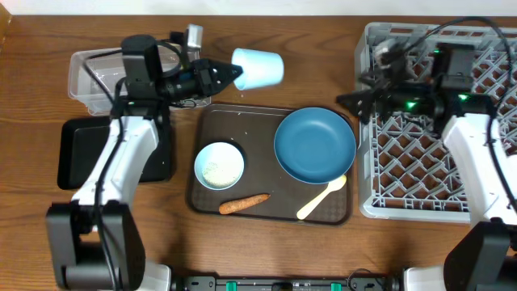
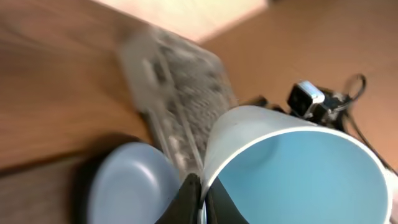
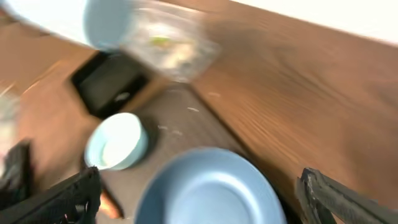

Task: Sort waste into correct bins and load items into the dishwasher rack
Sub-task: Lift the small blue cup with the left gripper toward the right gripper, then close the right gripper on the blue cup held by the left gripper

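L gripper (image 1: 230, 74) pinches rim of light-blue cup (image 1: 260, 68), held on its side above table, just past brown tray's (image 1: 212, 121) far edge. R gripper (image 1: 353, 95) hangs at rack's (image 1: 485, 194) left edge, jaws spread wide. Bowl, plate (image 1: 314, 145), carrot (image 1: 244, 204), spoon (image 1: 321, 199) lie on brown tray.

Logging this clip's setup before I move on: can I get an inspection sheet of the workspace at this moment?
Surface: wooden table, brown serving tray in the middle.
Job's things: blue plate, bowl with white rice, carrot and spoon on that tray; clear tub, black tray at left; rack at right.
Clutter: nothing seen.
Grippers: left gripper shut on a tipped light-blue cup; right gripper open, at the rack's left edge.
Cables: black leads over the rack.
Surroundings: nothing seen.
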Motion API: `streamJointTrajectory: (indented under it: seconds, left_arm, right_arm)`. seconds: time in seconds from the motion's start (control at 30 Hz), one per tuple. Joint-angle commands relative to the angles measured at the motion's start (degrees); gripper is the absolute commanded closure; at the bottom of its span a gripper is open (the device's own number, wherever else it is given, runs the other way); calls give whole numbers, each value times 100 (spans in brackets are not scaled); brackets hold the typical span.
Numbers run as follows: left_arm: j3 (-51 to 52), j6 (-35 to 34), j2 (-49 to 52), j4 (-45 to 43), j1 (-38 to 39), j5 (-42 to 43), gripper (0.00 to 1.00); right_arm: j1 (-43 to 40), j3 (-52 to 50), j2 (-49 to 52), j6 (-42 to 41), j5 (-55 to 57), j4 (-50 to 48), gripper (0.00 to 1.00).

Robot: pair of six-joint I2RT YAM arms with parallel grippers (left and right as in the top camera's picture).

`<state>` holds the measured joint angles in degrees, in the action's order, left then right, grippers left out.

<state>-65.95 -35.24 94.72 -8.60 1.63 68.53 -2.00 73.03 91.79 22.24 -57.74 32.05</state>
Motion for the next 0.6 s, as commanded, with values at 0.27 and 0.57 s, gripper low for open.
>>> streamJointTrajectory:
  seconds: [0.27,0.57]
  left_arm:
    - [-61,-365,367,-1069,610,2100,94]
    - [-61,-363,367,-1126,756,2074,94]
  right_arm:
    - [1095,94,7,2391,-1322,-275,3]
    - [1344,94,7,2149,-1329,-1032,7]
